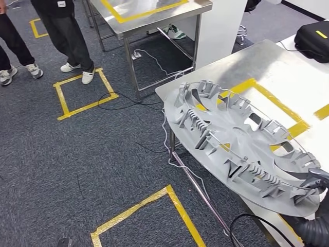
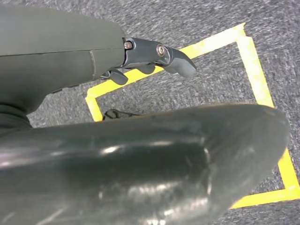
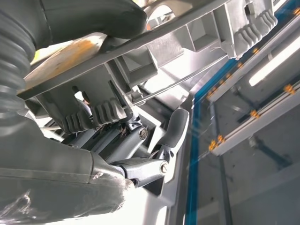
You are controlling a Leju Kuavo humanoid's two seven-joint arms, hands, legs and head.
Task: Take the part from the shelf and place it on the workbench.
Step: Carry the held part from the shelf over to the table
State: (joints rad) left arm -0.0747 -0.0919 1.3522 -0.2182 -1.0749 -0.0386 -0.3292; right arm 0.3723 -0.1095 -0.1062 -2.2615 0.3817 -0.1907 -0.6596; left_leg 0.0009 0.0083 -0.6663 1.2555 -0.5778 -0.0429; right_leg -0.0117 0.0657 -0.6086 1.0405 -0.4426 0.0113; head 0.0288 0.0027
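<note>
Resting on the workbench (image 1: 271, 67), the part (image 1: 236, 139) sits gripped by the right hand (image 1: 316, 180).

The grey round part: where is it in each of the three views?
Head view: the grey round part lies over the workbench edge, right of centre.
Left wrist view: not in it.
Right wrist view: its ribbed underside crosses the upper half.
Shared landmark: the right robot hand gripping it.

Right robot hand (image 1: 316, 181) mostly hidden behind part (image 1: 240, 139), cut by edge
</note>
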